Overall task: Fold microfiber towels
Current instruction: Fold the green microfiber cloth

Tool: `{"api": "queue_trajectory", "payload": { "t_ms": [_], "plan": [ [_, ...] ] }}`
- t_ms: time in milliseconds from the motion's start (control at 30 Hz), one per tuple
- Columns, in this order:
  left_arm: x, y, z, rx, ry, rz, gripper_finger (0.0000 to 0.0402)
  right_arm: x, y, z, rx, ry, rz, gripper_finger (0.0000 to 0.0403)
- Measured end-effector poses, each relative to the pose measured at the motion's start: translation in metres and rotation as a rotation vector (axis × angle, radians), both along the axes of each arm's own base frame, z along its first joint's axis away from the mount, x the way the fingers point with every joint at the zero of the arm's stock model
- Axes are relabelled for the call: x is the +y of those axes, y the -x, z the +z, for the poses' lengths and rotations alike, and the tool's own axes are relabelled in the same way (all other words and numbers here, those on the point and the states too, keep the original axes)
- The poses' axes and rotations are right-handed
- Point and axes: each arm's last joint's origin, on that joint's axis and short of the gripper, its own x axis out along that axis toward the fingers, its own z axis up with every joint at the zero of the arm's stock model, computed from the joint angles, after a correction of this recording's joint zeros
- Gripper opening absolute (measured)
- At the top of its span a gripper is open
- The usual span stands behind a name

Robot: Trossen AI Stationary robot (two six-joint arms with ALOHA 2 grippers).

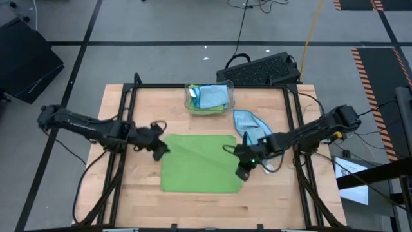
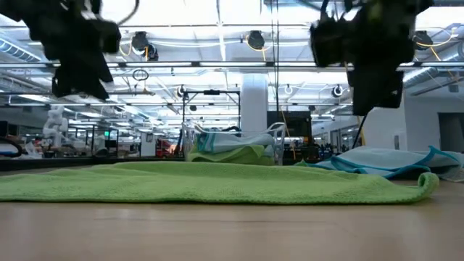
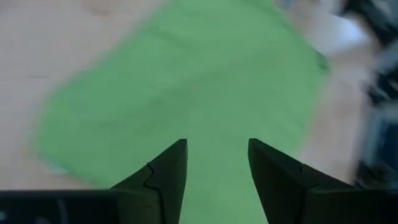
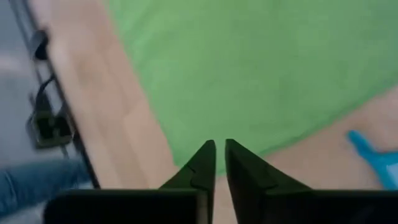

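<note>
A lime green towel (image 1: 199, 162) lies spread flat on the middle of the wooden table; it also shows in the low view (image 2: 217, 181). A light blue towel (image 1: 252, 125) lies crumpled to its far right. My left gripper (image 1: 159, 147) is open and hangs above the green towel's far left corner, with the towel below its fingers in the left wrist view (image 3: 217, 144). My right gripper (image 1: 243, 169) is shut and empty, raised above the towel's right edge near the near corner (image 4: 220, 144). In the low view both grippers are clear of the cloth.
A clear plastic bin (image 1: 209, 98) holding blue and green towels stands at the table's far edge, middle. A black case (image 1: 261, 69) lies on the floor beyond the table. Black frame rails (image 1: 122, 129) run along the table's left and right sides.
</note>
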Motion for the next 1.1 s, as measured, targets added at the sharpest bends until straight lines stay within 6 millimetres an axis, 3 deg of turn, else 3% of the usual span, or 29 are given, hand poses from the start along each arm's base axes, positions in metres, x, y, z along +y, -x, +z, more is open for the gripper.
{"api": "queue_trajectory", "payload": {
  "t_ms": [167, 300, 467, 733, 867, 1100],
  "plan": [
    [-0.051, -0.009, 0.000, -0.123, -0.046, -0.271, 0.0173, 0.039, 0.008, 0.003, -0.129, 0.076, 0.269, 0.0077],
    [-0.092, -0.005, -0.013, -0.133, -0.155, -0.512, 0.0185, 0.063, 0.015, 0.005, -0.264, 0.205, 0.485, 0.0115],
    [-0.122, 0.004, -0.033, -0.079, -0.228, -0.635, 0.0236, 0.077, 0.014, -0.004, -0.330, 0.251, 0.527, 0.0139],
    [-0.142, 0.005, -0.057, -0.020, -0.291, -0.648, 0.0316, 0.080, 0.011, -0.040, -0.257, 0.263, 0.496, 0.0141],
    [-0.142, 0.002, -0.067, 0.015, -0.331, -0.611, 0.0321, 0.080, 0.010, -0.051, -0.219, 0.282, 0.501, 0.0141],
    [-0.140, -0.003, -0.063, 0.037, -0.370, -0.605, 0.0321, 0.083, 0.006, -0.065, -0.207, 0.286, 0.508, 0.0141]
  ]
}}
